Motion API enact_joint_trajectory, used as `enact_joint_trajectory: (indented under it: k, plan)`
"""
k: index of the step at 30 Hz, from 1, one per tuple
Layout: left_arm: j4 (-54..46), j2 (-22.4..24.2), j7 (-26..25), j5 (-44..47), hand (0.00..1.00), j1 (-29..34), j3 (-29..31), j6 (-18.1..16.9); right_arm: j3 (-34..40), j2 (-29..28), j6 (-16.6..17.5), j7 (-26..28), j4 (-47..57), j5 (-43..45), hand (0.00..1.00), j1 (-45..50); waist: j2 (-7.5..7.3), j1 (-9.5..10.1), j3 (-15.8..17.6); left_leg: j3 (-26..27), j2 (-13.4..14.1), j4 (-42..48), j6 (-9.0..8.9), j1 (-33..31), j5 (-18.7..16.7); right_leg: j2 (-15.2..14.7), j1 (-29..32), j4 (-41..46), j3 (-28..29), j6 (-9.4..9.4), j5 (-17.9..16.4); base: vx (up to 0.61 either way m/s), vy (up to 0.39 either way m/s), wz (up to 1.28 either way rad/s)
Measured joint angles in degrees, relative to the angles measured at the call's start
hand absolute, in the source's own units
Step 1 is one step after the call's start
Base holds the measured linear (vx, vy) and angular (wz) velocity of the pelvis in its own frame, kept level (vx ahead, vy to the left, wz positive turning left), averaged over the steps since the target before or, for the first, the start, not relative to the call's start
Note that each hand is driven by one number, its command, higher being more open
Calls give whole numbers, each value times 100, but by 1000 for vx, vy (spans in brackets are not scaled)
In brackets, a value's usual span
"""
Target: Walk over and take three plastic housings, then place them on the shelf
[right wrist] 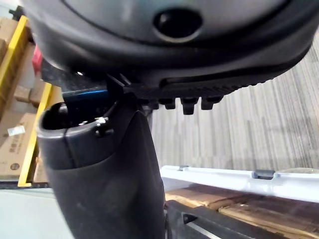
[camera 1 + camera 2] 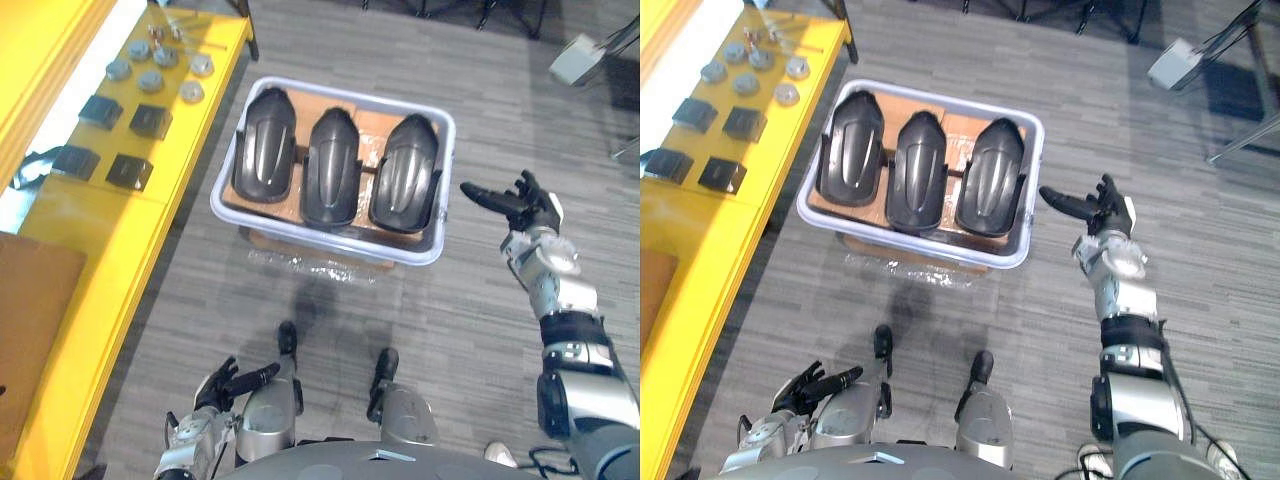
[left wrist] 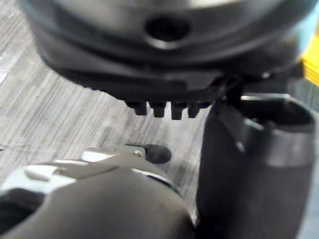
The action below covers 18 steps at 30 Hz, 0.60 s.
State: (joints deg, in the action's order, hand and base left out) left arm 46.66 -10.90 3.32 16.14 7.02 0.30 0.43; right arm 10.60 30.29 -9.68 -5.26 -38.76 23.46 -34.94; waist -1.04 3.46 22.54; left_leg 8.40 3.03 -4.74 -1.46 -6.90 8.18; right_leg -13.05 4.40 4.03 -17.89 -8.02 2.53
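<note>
Three dark plastic housings lie side by side in a pale bin (image 2: pixel 445 130) on the floor: the left housing (image 2: pixel 265 145), the middle housing (image 2: pixel 331 165) and the right housing (image 2: pixel 406 170). My right hand (image 2: pixel 520 205) hovers just right of the bin about midway along its side, fingers straight and spread, thumb pointing toward the bin, holding nothing. In the right wrist view the bin's rim (image 1: pixel 239 179) lies just past the thumb (image 1: pixel 99 179). My left hand (image 2: pixel 235 383) hangs low near my body, fingers relaxed and empty.
A yellow shelf (image 2: pixel 170 190) runs along the left, bearing several dark square parts (image 2: pixel 150 120) and several grey round parts (image 2: pixel 150 80). Cardboard lines the bin under the housings. A brown box (image 2: pixel 30 320) sits at the near left. Grey floor lies to the right.
</note>
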Motion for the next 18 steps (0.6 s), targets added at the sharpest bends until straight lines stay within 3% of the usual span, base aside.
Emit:
enact_joint_trajectory:
  k: [4,11,14,15,18]
  plan:
    - [-41,1,44,155,100,-222,-129,-70,-222,558,-41,-12,-463,-3,100,-629,144,74,349,-171,-70,170,30,-235,-12,-92,120,155,-89,-9,7,-16,48,20]
    - [-57,8,48,408,100,-365,-438,-164,-848,996,-314,185,-1111,-68,100,-1482,399,141,528,-409,-131,138,51,-491,66,-150,312,304,-250,18,-23,-31,21,16]
    - [-50,29,34,440,100,-467,-573,-150,-1035,1092,-660,230,-1484,-290,100,-1915,500,219,563,-420,-155,10,80,-575,207,-172,460,335,-255,22,-27,-39,6,5]
    - [-47,24,34,485,100,-489,-612,-142,-1077,1092,-809,321,-1637,-303,0,-1943,502,259,565,-441,-157,3,90,-585,232,-173,469,358,-261,41,-39,-13,-6,9]
    - [-31,25,31,629,100,-490,-628,-128,-1243,1105,-1073,639,-1807,-614,0,-1998,503,275,565,-488,-172,3,120,-602,276,-198,503,461,-265,74,-75,-10,-5,9]
